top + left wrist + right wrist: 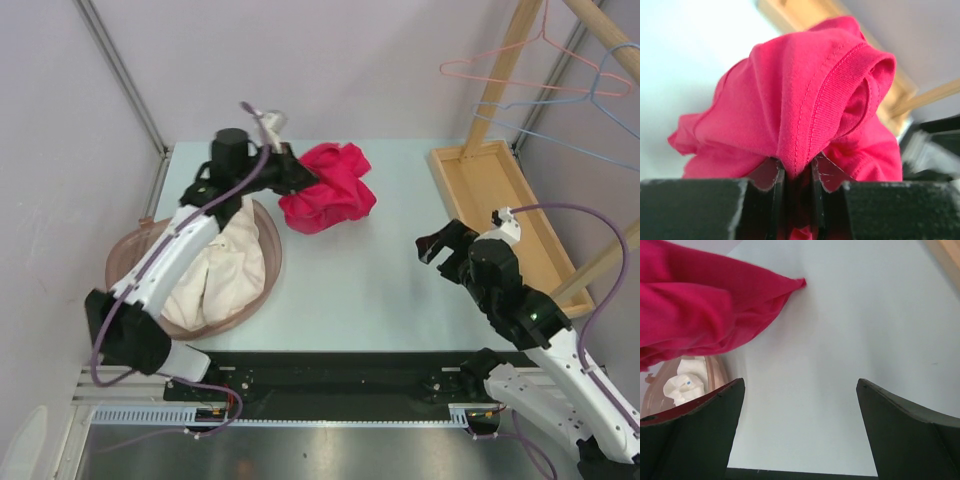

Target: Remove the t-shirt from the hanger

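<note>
The red t-shirt (330,190) hangs crumpled in the air above the back middle of the table. My left gripper (298,178) is shut on a fold of it, at the shirt's left edge. In the left wrist view the ribbed hem of the t-shirt (790,100) is pinched between the left gripper's (797,172) narrow jaws. A pale curved piece (270,120) sticks up behind the left wrist; it is part of the arm, not a hanger. My right gripper (435,245) stands open, right of the shirt. In its own view the right gripper (800,381) holds nothing, with the t-shirt (690,310) at upper left.
A round basket (130,245) with white cloth (225,265) sits under the left arm, and the basket (715,371) also shows in the right wrist view. A wooden tray (500,200) lies at the right. Pink (520,75) and blue (600,100) wire hangers hang on a wooden rack (500,70).
</note>
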{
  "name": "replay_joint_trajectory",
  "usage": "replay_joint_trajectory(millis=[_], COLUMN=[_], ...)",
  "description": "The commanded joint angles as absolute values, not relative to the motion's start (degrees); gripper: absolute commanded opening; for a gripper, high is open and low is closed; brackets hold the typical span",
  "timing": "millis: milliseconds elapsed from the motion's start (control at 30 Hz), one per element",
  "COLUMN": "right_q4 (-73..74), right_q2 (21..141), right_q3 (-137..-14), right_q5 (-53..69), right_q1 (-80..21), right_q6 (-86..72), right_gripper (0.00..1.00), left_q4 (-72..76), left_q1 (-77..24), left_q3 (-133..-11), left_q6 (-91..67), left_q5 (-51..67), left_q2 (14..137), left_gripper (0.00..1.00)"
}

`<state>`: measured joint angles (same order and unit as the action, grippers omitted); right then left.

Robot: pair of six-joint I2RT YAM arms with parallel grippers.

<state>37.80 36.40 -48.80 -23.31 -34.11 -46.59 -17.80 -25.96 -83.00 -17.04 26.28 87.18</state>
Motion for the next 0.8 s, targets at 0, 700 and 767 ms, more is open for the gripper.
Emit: replay_joint_trajectory(millis=[0,700,767], right_q4=[30.9,29.2,29.5], right_q2=[39.0,45.7,46.1], right_q3=[-49.3,-52.6,-53.2], right_q5=[-20.6,-14.6,-14.2], right_q1=[-34.0,-34.5,-34.5], right_q6=[-48.2,-46.0,-45.4], right_gripper=[0.98,0.97,0.97], left_q4=[-2.9,-27.2,-27.3], left_q1=[-15.3,-0.2,-0.2], left_q3=[-73.9,-56.0,-54.2], left_q6=[-34.3,-38.5,-38.4], left_q5=[38.8,-29.8,-36.6], left_q2=[75.1,36.2,33.4], left_gripper=[0.00,0.07,0.15])
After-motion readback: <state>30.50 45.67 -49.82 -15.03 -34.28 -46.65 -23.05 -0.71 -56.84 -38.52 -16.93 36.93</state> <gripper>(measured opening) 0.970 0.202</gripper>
